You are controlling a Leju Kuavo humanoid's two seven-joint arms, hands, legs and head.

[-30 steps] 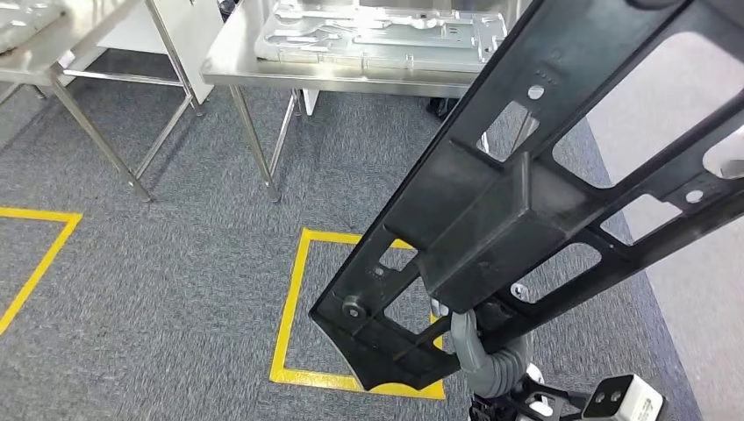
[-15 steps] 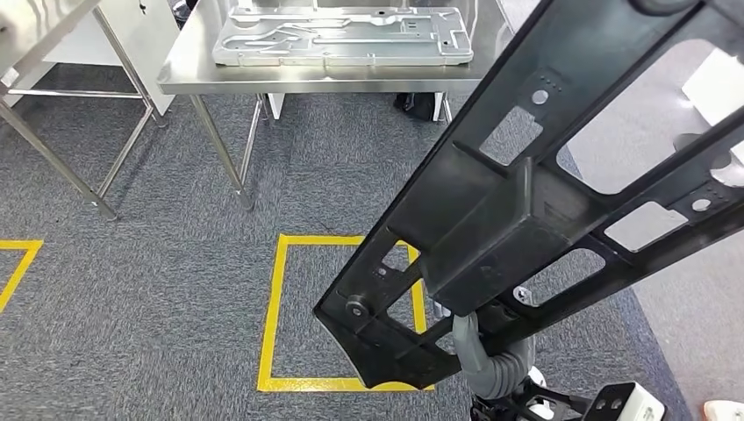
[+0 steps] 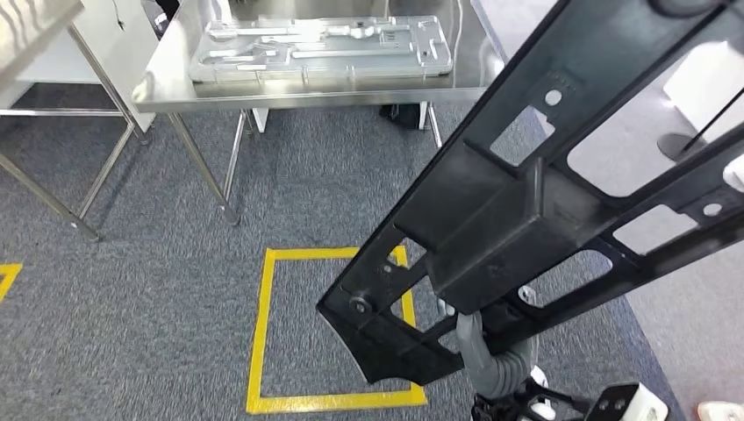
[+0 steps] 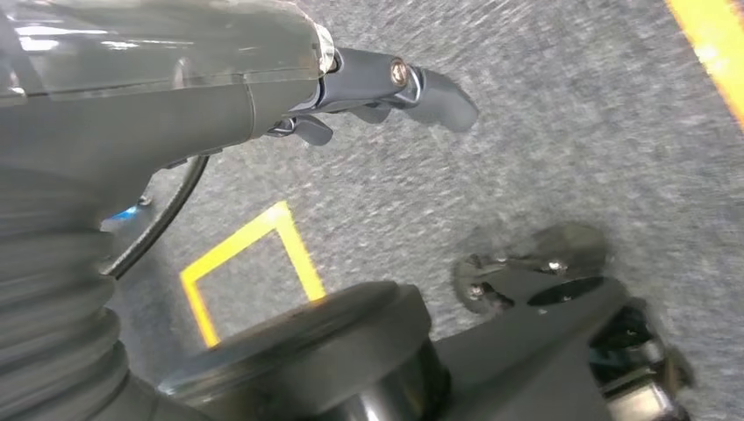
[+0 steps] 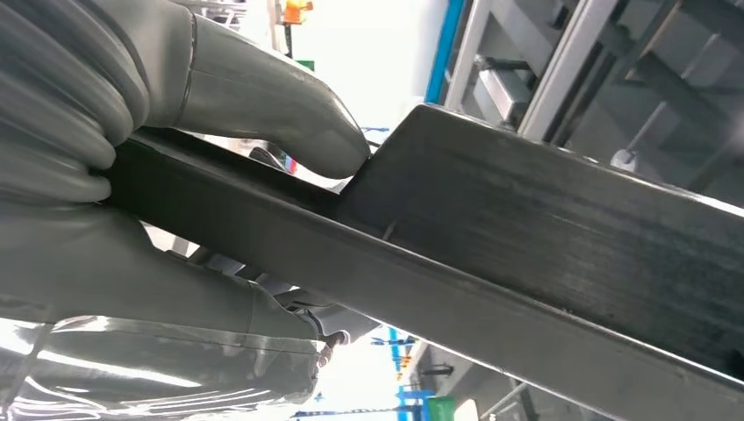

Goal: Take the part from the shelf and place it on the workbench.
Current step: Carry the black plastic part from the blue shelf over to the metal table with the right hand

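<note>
A long black frame part (image 3: 526,202) with cut-out windows runs slantwise across the head view, from low centre up to the top right. My right hand (image 5: 132,175) grips its dark bar (image 5: 544,237), thumb (image 5: 281,105) pressed on one side and fingers wrapped under the other. In the head view, that arm's ribbed grey wrist (image 3: 493,367) shows under the part's lower end. The steel workbench (image 3: 263,95) stands ahead at the upper left with a silver moulded plate (image 3: 320,46) lying on it. My left hand (image 4: 263,79) hangs over the carpet holding nothing, fingers (image 4: 434,92) loosely extended.
A yellow taped square (image 3: 261,333) marks the grey carpet just in front of me. A second steel table (image 3: 39,26) stands at the far left. A paler floor strip (image 3: 693,316) and a white box (image 3: 711,79) lie to the right.
The whole view has shifted: the workbench and yellow square have slid leftward in the picture, so the camera has moved. The black part stays in my right hand in much the same pose.
</note>
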